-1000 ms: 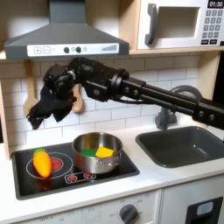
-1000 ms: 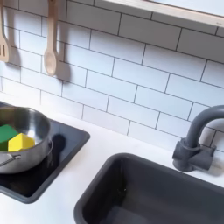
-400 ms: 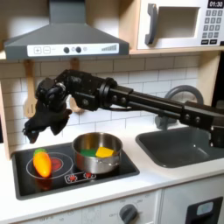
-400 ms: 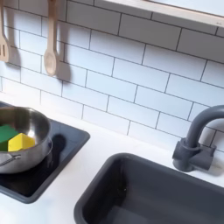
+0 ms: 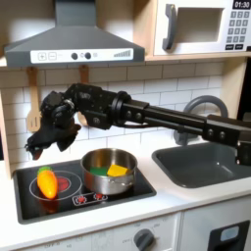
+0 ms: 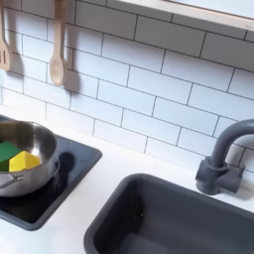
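The gripper (image 5: 37, 147) hung low at the far end of the reach, over the first exterior view's left side of the stove, and its dark fingers blurred into one mass, so I could not tell whether they stood apart or together. Nothing showed between them. The wrist was bent downward, fingertips aimed at the cooktop (image 5: 69, 192), while the black arm (image 5: 157, 111) ran out long and nearly level from the first exterior view's right, passing above the sink (image 5: 206, 163) and in front of the tiled wall.

Right below the gripper, a little to the first exterior view's right, lay the orange and yellow toy vegetable (image 5: 45, 180), flat on the red burner ring, clear of the fingers with a gap of air between them. Beside it sat the steel pot (image 5: 108, 172), upright on the cooktop, with a green piece and a yellow piece inside; in the second exterior view the same pot (image 6: 22, 159) showed both pieces lying in its visible part. A wooden spoon (image 6: 58, 52) hung on the tiles above it. The grey faucet (image 6: 220, 159) stood behind the sink, well apart from the stove.
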You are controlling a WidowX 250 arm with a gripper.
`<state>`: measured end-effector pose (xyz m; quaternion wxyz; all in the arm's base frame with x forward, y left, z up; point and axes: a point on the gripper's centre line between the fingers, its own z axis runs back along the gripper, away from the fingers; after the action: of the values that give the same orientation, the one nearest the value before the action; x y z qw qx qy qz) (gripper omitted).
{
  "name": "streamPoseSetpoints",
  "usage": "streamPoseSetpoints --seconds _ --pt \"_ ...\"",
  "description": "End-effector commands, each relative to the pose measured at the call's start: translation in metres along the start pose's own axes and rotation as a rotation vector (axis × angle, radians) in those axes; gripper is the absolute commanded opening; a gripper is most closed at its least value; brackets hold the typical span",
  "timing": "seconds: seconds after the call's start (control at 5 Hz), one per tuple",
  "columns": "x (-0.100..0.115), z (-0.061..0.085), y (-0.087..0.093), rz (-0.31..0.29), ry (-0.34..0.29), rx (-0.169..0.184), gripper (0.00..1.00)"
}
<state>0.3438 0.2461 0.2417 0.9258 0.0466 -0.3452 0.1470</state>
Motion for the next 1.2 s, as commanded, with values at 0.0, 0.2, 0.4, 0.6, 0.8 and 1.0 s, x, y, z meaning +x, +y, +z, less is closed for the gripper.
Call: streamPoseSetpoints --seconds 0.0,0.2,0.4,0.6,0.8,1.0 --pt "-0.002 -0.002 -0.003 -0.052 0.05 -0.04 1.0" --pt "0.005 0.005 -0.005 -0.099 0.114 -0.089 1.0" --pt "0.005 -0.007 -0.002 -0.095 0.178 -0.15 1.0" --pt "0.005 -0.015 -0.001 -0.113 0.217 -0.162 1.0" --pt "0.002 -0.024 0.0 -0.123 0.246 -0.176 1.0" --pt "-0.006 -0.03 0.003 -0.138 0.26 -0.171 1.0"
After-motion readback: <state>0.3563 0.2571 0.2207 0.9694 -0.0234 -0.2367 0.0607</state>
